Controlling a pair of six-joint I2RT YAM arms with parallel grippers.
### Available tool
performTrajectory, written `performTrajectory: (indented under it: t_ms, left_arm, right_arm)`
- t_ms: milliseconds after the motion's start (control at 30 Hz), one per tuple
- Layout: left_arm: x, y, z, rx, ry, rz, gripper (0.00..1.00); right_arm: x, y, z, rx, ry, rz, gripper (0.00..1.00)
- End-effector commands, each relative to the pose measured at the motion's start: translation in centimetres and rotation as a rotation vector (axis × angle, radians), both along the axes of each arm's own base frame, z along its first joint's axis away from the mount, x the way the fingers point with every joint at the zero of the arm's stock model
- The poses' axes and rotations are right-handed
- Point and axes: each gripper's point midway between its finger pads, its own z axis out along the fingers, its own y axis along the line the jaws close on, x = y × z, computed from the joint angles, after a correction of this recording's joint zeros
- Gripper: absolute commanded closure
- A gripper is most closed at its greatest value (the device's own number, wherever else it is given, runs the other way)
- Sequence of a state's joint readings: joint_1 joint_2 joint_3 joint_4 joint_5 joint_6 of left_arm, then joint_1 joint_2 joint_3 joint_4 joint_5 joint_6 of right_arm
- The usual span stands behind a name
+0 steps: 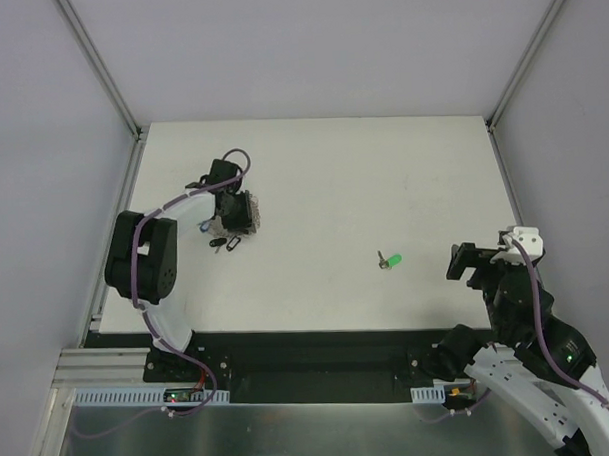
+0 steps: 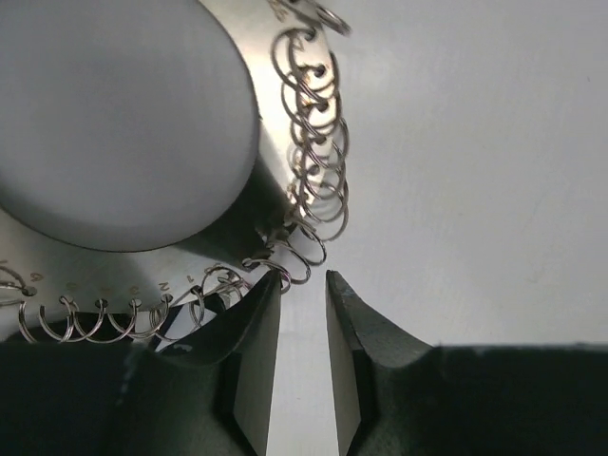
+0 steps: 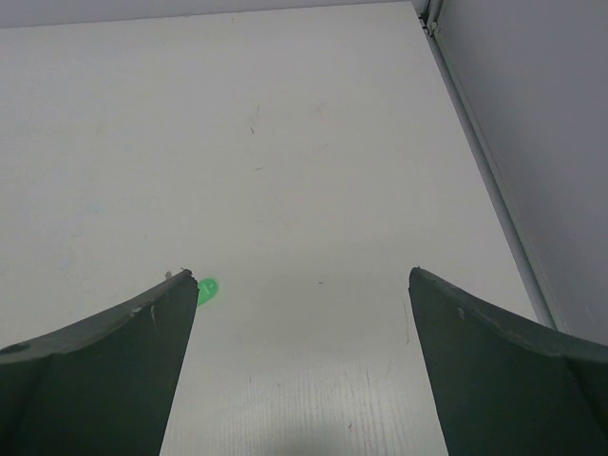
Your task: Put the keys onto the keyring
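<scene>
The keyring (image 1: 246,220) lies at the table's left, with dark-headed keys (image 1: 222,245) at its near edge. In the left wrist view it is a flat metal plate with a large round hole, fringed with small wire split rings (image 2: 318,161). My left gripper (image 1: 230,205) sits right over it. Its jaws (image 2: 302,277) are a narrow gap apart with nothing between them, and the left tip touches one split ring. A green-headed key (image 1: 391,260) lies alone mid-table and shows beside my right gripper's left finger (image 3: 206,288). My right gripper (image 1: 475,262) (image 3: 302,275) is wide open and empty, to the right of that key.
White walls enclose the table (image 1: 383,175). A wall rail (image 3: 484,161) runs along the table's right edge, close to my right gripper. The left arm's elbow (image 1: 142,256) stands near the table's left edge.
</scene>
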State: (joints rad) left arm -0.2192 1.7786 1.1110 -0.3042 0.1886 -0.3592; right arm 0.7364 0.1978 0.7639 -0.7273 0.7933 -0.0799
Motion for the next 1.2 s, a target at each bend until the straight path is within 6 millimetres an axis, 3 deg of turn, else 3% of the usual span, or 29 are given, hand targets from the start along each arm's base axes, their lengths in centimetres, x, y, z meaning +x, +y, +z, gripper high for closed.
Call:
performTrajectory:
  t_ms: [0,133,233,300,400,467,600,733,900,1167]
  left_arm:
    - [-2.6,-3.8,-0.1,-0.011,0.057,-0.164,0.76]
    - [-5.5,-6.0,-0.7,-0.010,0.108,-0.254,0.77]
    - [-8.9,-7.7,-0.9,0.003,0.150,-0.371,0.76]
    - [-11.6,-9.0,-0.5,-0.001,0.163,-0.460,0.76]
    - [-13.8,-9.5,0.9,-0.004,0.142,-0.502,0.74]
    - [-13.1,-8.6,1.9,0.034,0.085,-0.449,0.70]
    - [-7.6,-4.4,5.4,0.277,-0.159,-0.258,0.61]
    - [-3.0,-2.2,6.5,0.357,-0.226,-0.165,0.56]
    - [0.9,-3.0,4.5,0.305,-0.165,-0.176,0.48]
    - [2.8,-3.4,1.3,0.287,-0.093,-0.239,0.41]
  right_arm:
    - [0.1,0.2,0.6,-0.005,0.001,0.012,0.04]
    - [0.2,0.5,0.5,-0.016,0.008,0.029,0.04]
    - [0.2,0.8,0.4,-0.019,0.012,0.043,0.04]
    - [0.2,1.0,0.3,-0.022,0.015,0.055,0.04]
    - [0.4,1.9,0.2,-0.021,0.019,0.098,0.04]
    - [0.5,2.6,0.2,-0.018,0.024,0.133,0.04]
    - [0.8,3.3,0.2,-0.033,0.047,0.158,0.04]
    - [0.9,3.9,-0.3,-0.045,0.082,0.180,0.04]
    - [0.9,3.8,-0.5,-0.059,0.090,0.175,0.04]
    - [0.8,3.7,-0.8,-0.073,0.094,0.178,0.04]
